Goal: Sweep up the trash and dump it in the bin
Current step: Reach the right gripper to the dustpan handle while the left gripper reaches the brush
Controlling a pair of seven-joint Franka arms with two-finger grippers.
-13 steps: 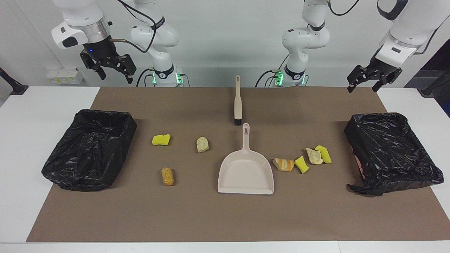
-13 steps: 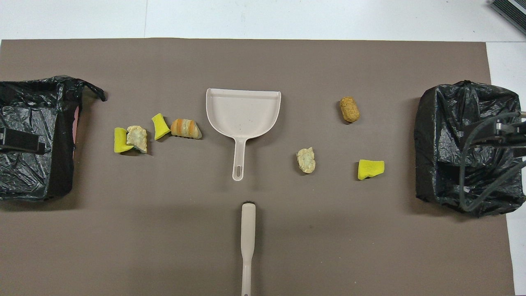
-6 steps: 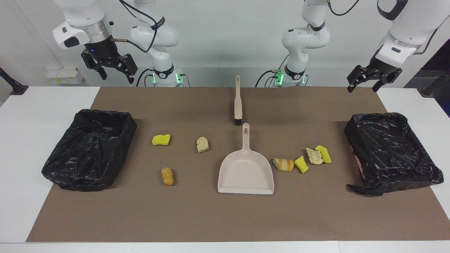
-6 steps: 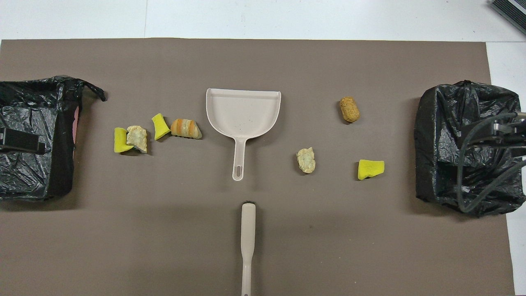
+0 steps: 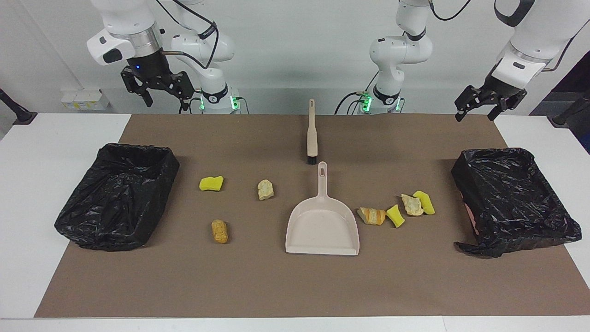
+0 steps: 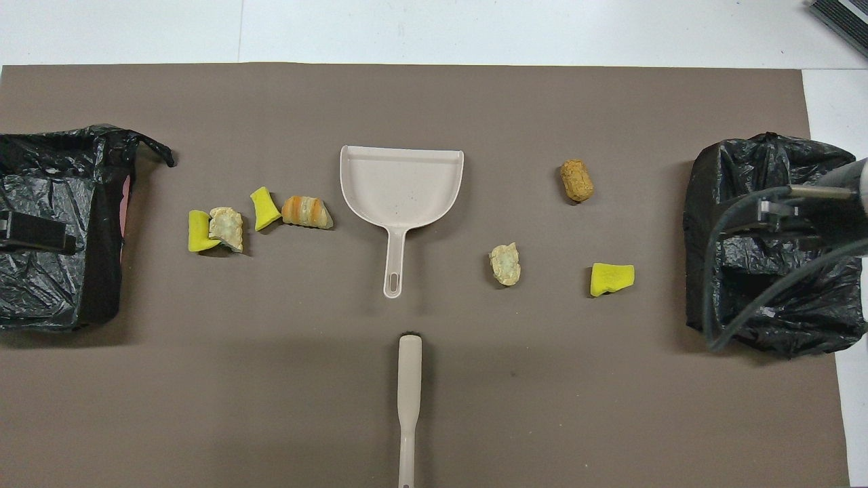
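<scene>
Trash lies on the brown mat in two groups. Toward the right arm's end are a yellow sponge chunk (image 5: pixel 211 183), a pale lump (image 5: pixel 265 189) and an orange lump (image 5: pixel 219 231). Toward the left arm's end an orange bread piece (image 5: pixel 371 216), two sponge chunks (image 5: pixel 395 216) and a pale lump (image 5: pixel 411 204) cluster together. A black-lined bin (image 5: pixel 92 221) stands at the right arm's end, another bin (image 5: pixel 544 230) at the left arm's end. My right gripper (image 5: pixel 167 101) hangs open high above the right arm's end of the mat. My left gripper (image 5: pixel 475 115) waits open, high above its end.
A beige dustpan (image 5: pixel 322 226) lies mid-mat, its handle pointing toward the robots. A beige brush (image 5: pixel 312 133) lies in line with it, nearer to the robots, bristles toward the pan's handle. White table borders the mat.
The right arm has swung its raised gripper toward the middle of the table. The left arm, trash, dustpan and brush have not moved.
</scene>
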